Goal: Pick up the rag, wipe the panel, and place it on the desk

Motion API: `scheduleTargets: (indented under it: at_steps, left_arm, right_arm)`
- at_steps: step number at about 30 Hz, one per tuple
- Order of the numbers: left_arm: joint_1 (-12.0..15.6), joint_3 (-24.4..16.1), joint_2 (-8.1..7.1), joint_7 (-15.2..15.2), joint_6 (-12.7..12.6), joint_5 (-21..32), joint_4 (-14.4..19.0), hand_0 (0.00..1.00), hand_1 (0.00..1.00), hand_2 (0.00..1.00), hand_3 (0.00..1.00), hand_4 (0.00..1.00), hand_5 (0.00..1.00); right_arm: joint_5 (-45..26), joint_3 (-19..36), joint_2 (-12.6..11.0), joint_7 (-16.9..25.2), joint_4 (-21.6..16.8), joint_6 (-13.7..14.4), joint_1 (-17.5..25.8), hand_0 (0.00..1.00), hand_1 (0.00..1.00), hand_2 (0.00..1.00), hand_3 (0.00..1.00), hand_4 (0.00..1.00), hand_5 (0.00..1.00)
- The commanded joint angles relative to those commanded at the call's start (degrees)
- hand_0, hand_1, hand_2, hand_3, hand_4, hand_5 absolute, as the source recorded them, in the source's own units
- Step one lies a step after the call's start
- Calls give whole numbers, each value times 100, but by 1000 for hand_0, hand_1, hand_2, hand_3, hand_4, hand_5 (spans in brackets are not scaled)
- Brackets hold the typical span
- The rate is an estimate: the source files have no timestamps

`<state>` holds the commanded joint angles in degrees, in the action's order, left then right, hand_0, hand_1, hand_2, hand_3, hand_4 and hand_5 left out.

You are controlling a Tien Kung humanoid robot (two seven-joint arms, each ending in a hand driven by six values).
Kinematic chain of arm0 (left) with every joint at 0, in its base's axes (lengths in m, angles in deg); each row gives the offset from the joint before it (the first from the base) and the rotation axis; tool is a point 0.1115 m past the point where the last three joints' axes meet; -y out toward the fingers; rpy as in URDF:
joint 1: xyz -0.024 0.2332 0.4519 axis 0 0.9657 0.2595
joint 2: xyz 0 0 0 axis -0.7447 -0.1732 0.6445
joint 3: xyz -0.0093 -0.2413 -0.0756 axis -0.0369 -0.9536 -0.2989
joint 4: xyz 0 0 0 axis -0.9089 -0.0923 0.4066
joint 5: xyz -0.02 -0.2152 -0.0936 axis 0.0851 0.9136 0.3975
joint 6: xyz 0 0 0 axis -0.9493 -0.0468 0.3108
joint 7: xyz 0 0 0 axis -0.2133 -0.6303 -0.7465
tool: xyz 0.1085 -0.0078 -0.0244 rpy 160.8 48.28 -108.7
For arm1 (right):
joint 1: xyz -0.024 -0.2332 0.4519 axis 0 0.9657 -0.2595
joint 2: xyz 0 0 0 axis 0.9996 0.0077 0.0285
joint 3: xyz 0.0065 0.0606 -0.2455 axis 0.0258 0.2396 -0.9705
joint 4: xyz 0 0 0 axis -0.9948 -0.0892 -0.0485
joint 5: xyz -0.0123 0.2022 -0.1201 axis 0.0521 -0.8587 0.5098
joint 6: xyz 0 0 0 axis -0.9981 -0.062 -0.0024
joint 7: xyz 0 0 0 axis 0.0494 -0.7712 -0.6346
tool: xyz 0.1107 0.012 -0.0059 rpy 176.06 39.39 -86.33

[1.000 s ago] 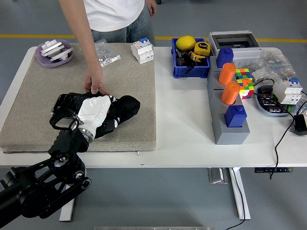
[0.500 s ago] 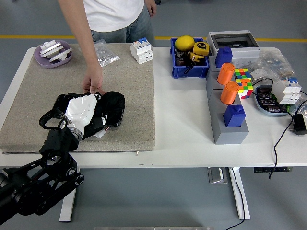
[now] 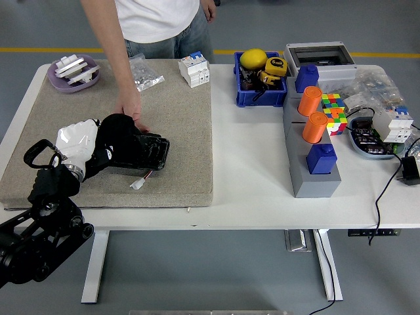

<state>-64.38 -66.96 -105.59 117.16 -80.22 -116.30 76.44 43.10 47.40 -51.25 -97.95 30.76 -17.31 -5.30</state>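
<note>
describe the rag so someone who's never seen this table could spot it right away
Start at the big beige mat covering the table's left half. Right of the middle in its front part lies a flat black panel; the rag is the soft black bundle on the panel's left end, gripped by the left hand in its white glove. Unlike the rigid panel, it is crumpled cloth.

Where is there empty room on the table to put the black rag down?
Bare white table lies between the beige mat and the grey block. The mat's far middle is also free. The right end, around the blue bin and cables, is crowded.
</note>
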Motion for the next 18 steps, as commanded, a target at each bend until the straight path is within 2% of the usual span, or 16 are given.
scheduleTargets:
  at_steps: [18]
  left_arm:
    - [28, -854, -278, 41, 35, -140, -601, 254, 363, 522, 521, 480, 2]
  right_arm:
    - [105, 78, -18, -27, -27, -7, 41, 771, 600, 613, 571, 998, 514]
